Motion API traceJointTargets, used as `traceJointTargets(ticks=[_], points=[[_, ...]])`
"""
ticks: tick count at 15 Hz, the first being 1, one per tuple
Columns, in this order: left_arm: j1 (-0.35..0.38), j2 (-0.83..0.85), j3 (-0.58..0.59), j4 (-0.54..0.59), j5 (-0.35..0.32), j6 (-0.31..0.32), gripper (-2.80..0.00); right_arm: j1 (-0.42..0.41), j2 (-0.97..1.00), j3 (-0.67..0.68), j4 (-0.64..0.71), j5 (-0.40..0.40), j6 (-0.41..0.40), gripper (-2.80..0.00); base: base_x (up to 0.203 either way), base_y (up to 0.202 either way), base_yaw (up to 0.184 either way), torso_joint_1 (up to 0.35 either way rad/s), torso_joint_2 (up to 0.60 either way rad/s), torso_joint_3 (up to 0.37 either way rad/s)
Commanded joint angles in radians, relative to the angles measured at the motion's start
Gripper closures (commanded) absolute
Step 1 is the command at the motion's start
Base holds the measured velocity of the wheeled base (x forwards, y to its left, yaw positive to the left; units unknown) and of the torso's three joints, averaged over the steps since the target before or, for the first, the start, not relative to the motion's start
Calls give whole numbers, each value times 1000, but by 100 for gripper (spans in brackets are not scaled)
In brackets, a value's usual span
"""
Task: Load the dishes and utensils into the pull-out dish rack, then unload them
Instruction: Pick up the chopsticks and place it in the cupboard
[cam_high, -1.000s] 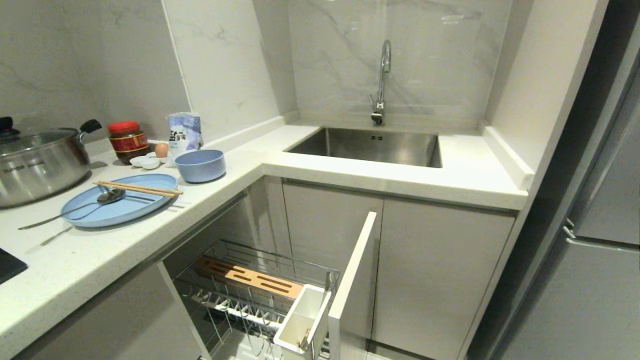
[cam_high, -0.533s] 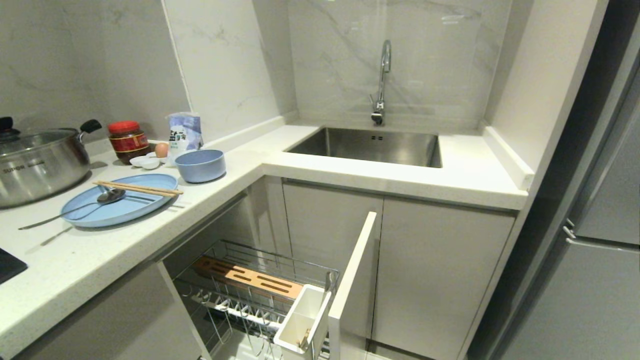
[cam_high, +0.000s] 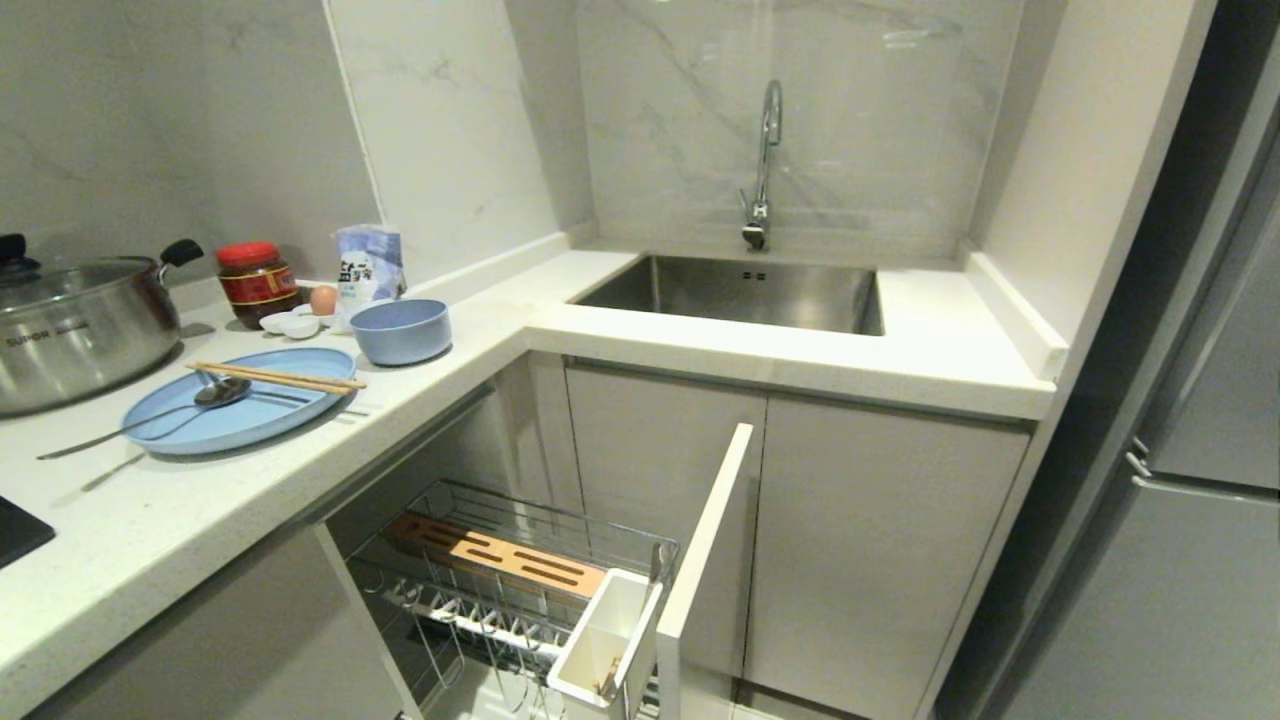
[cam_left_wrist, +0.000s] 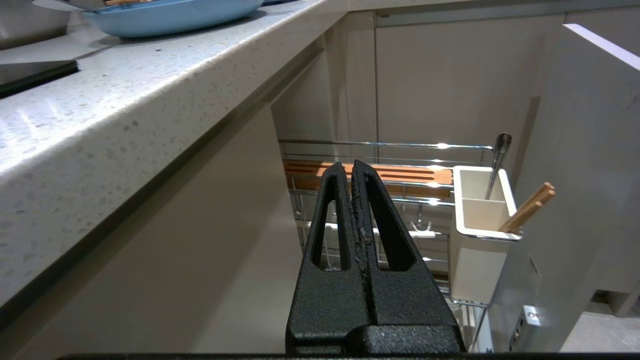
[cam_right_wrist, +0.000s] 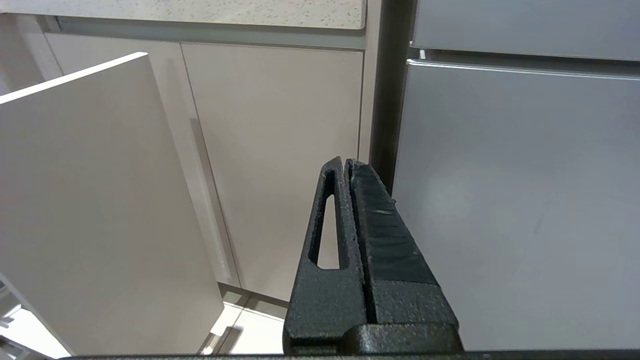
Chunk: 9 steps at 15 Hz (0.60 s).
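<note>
Detecting no shift among the task's things since a second ago; all keeping their places in the head view.

Resting on the tabletop (cam_high: 200, 500) at left: plate (cam_high: 240, 410), with chopsticks (cam_high: 275, 377) lying across its far rim and spoon (cam_high: 150, 425) sitting bowl-down in it, handle running out over the near-left edge. Standing just right of and beyond the plate: bowl (cam_high: 400, 330), upright. Sitting further left: steel pot (cam_high: 80, 330).

Standing pulled out below the tabletop: dish rack (cam_high: 520, 600), prongs bare, wooden strip (cam_high: 500, 560) along its far side, white caddy (cam_high: 600, 640) at the near right against the panel front (cam_high: 705, 540). Leaning in the caddy: second spoon (cam_left_wrist: 497, 165) and second pair of chopsticks (cam_left_wrist: 527, 207).

Hanging low beside the cabinet face under the tabletop edge, pointing toward the rack: left gripper (cam_left_wrist: 351, 167), clenched on nothing. Hanging low on the right, facing the cabinet doors and a grey appliance front: right gripper (cam_right_wrist: 345, 162), likewise clenched and carrying nothing.
</note>
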Motion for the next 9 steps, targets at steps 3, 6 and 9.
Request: traceJointTargets(ticks=[3,6,9], points=[[1,-5,14,5,3,-24,0,0,-1,23,-1,0,0,0,0,0,0,0,0,0],[1,-5,14,2,13,-84,0,0,-1,23,-1,0,0,0,0,0,0,0,0,0],[1,-5,14,-1,24,-127,0,0,-1,23,-1,0,0,0,0,0,0,0,0,0]])
